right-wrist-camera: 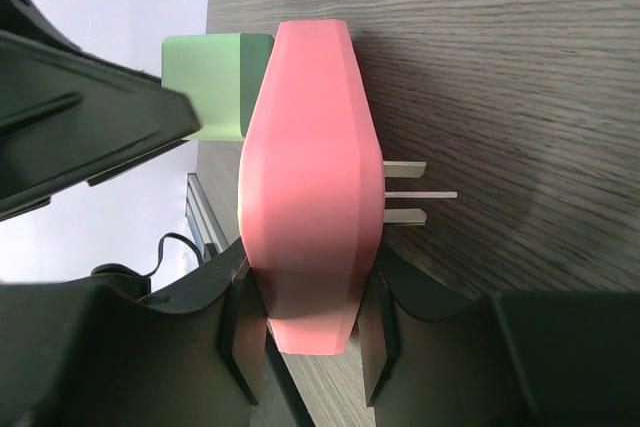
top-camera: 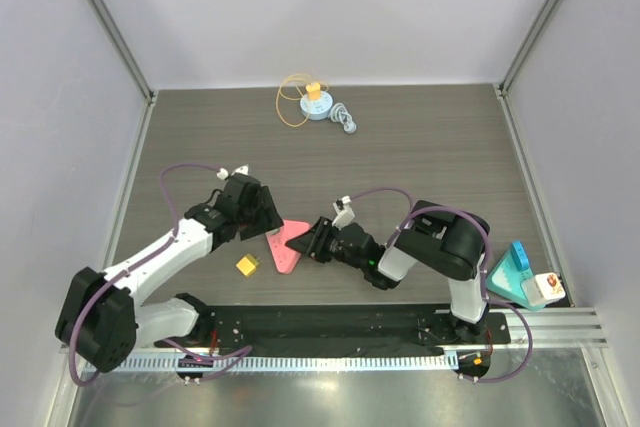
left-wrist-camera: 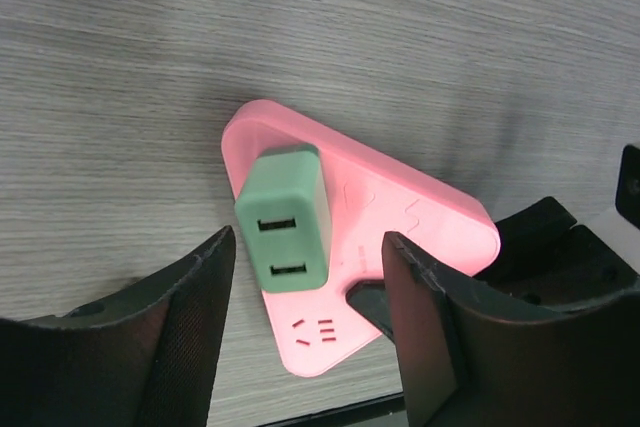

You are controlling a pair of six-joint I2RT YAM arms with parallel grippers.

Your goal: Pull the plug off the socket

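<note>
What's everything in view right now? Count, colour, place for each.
socket: 1, pink, table centre, between the arms
plug: 1, green, seated in the socket
small block: 1, yellow, just left of the socket
spool: 1, blue and yellow, orange cord looped beside it, far edge
grey item: 1, grey, right of the spool, unidentifiable
holder: 1, teal, near right corner
table: 1, dark wood grain
left tool: 1, black, open, straddling the plug
right tool: 1, black, shut on the socket

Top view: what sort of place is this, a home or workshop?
Most likely a robotics test cell, not a home: a table boxed in by plain white panels, a left arm and right arm bolted at its near edge, plus small props like the pink socket.
</note>
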